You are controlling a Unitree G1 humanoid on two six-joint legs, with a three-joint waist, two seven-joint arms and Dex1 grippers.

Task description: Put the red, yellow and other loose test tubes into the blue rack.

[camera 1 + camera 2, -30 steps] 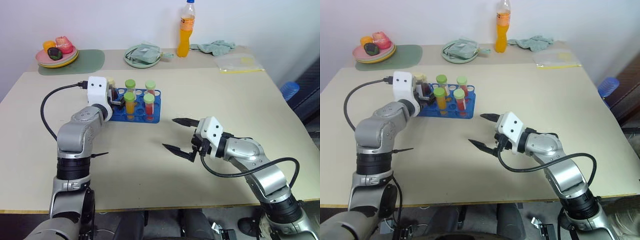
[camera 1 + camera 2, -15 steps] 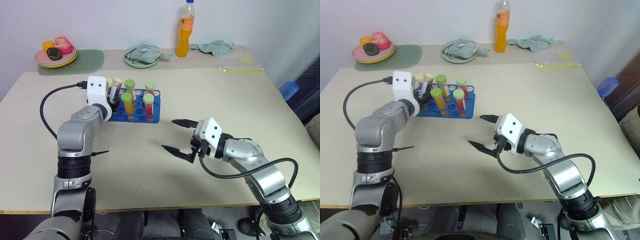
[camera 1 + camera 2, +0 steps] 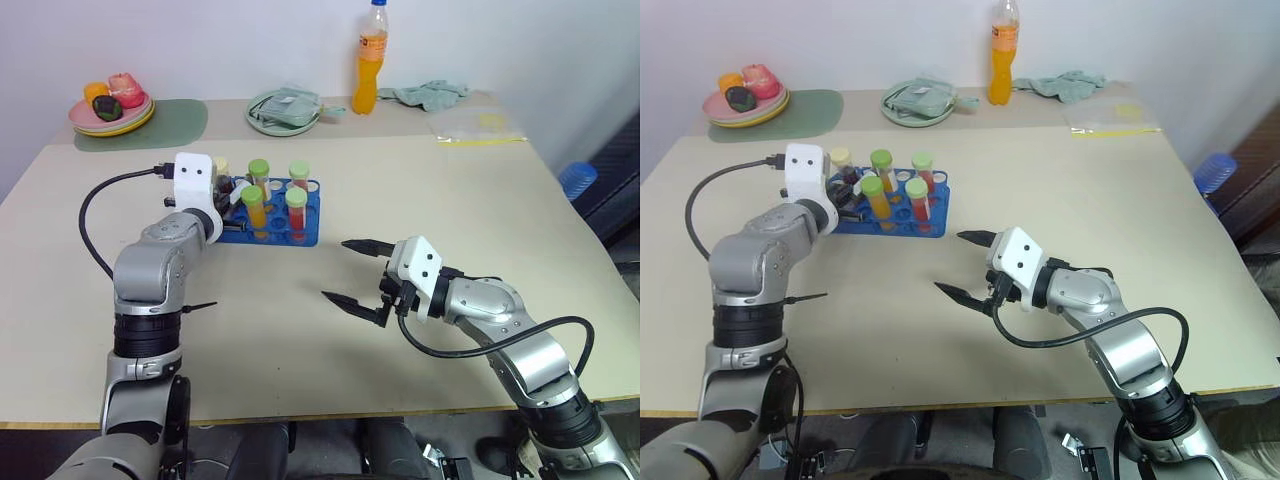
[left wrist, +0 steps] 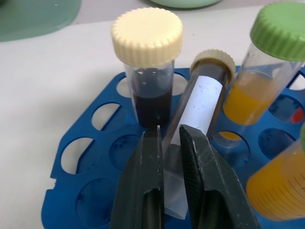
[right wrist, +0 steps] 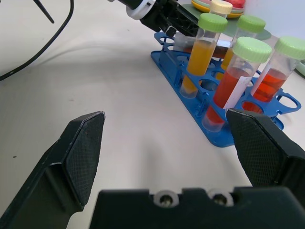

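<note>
Your left gripper has just closed, empty, above the tilted tube in the blue rack; grip and seat it next. Right gripper stays spread.

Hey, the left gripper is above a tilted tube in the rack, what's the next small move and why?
Probably open and grip the tube, then tip it upright and ease it down into a hole. The left gripper is shut empty above its lower end, and it leans tilted over the blue rack beside the dark tube, not seated like the others.

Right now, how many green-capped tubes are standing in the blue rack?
4, all upright in the blue rack: two yellow-filled and two red-filled. None looks hidden.
</note>
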